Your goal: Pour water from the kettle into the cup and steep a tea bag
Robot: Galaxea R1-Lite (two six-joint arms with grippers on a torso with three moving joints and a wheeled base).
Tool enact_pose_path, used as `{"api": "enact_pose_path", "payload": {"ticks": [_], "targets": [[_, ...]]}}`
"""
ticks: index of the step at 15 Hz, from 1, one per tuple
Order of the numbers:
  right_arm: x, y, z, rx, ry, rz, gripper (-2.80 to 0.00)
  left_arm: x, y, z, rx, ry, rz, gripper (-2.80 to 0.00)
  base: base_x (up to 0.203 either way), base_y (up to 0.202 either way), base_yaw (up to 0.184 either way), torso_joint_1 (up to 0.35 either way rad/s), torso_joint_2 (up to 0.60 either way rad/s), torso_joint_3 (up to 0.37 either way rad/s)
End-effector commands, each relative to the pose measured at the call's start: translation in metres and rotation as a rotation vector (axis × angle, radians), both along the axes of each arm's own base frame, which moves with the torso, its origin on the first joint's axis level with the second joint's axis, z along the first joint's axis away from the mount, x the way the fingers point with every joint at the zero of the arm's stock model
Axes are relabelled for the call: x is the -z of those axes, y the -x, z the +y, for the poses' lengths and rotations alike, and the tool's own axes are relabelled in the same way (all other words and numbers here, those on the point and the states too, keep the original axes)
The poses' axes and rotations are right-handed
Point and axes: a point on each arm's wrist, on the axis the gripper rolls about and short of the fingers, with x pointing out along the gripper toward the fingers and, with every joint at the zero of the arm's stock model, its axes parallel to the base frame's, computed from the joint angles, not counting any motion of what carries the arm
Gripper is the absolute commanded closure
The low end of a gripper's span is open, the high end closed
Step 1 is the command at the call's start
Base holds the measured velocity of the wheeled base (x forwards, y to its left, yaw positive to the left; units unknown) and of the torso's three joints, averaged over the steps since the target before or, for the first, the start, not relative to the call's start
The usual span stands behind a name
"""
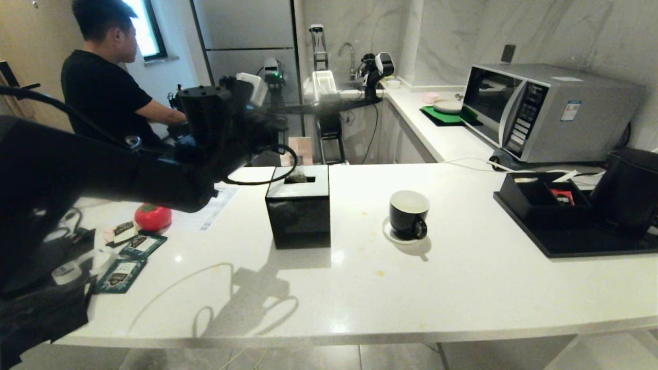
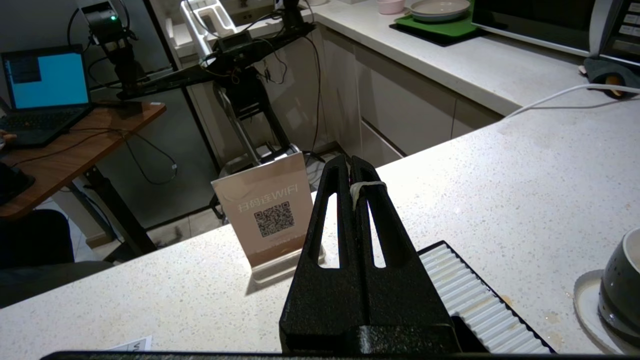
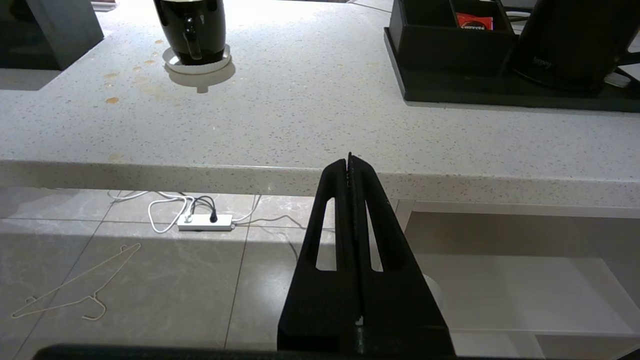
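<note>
The black cup (image 1: pixel 408 213) with a white inside stands on its small saucer (image 1: pixel 389 234) mid-counter; it also shows as the cup (image 2: pixel 620 295) and the cup (image 3: pixel 192 30). The matte black kettle (image 1: pixel 629 190) stands at the far right, on the kettle base side of a black tray, and shows again as the kettle (image 3: pixel 570 45). My left gripper (image 2: pixel 350 160) hovers over the glossy black box (image 1: pixel 299 208), left of the cup. It is shut, with a whitish string (image 2: pixel 367 186) coming out between the jaws and over one finger. A small greyish bag (image 1: pixel 297 178) sits at the box's slot. My right gripper (image 3: pixel 349 159) is shut and empty, low before the counter's front edge.
A black tray (image 1: pixel 581 241) holds a compartment box with a red sachet (image 1: pixel 561 196). Behind it stands a microwave (image 1: pixel 550 113). Tea sachets (image 1: pixel 131 246) and a red round object (image 1: pixel 152 217) lie at the left. A QR sign (image 2: pixel 270 210) stands behind the box. A person (image 1: pixel 103 87) sits beyond.
</note>
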Motion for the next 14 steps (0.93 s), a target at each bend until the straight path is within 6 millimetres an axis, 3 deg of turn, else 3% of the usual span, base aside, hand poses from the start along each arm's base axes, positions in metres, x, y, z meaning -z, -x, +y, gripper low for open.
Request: {"api": "enact_pose_path", "payload": {"ticks": [1, 14], "targets": [[0.0, 0.0, 0.0, 0.0, 0.0, 0.002, 0.0, 0.001, -0.001, 0.001, 0.003, -0.001, -0.001, 0.0, 0.0, 0.0, 0.0, 0.0, 0.0, 0.0], [0.0, 0.0, 0.0, 0.0, 0.0, 0.0, 0.0, 0.019, -0.009, -0.005, 0.016, -0.001, -0.003, 0.0, 0.0, 0.0, 0.0, 0.0, 0.0, 0.0]]}}
